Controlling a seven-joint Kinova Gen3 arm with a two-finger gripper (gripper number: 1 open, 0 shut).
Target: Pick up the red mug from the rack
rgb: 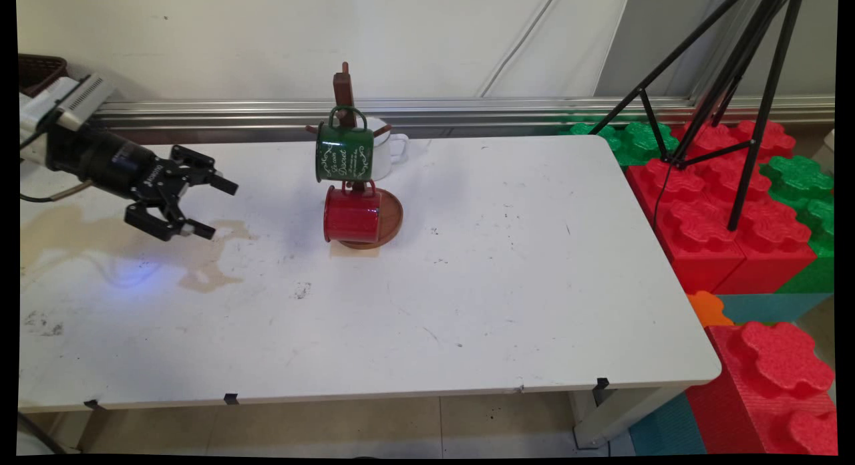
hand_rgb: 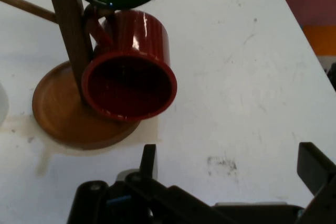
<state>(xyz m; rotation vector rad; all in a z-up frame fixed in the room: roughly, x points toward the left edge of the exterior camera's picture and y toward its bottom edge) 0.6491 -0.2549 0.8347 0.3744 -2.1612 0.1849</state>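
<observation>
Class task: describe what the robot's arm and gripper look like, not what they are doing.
The arm is white with a ribbed grey part near its end. A black cylindrical wrist follows, then a black two-finger gripper with open linkage and black fingertip pads. Thin cables hang below.

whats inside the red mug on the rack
Nothing visible: the red mug hangs on the wooden rack with its mouth toward the open gripper, and its dark inside looks empty.

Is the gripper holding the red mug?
No: the gripper hangs open over the table, apart from the red mug on the rack.
</observation>
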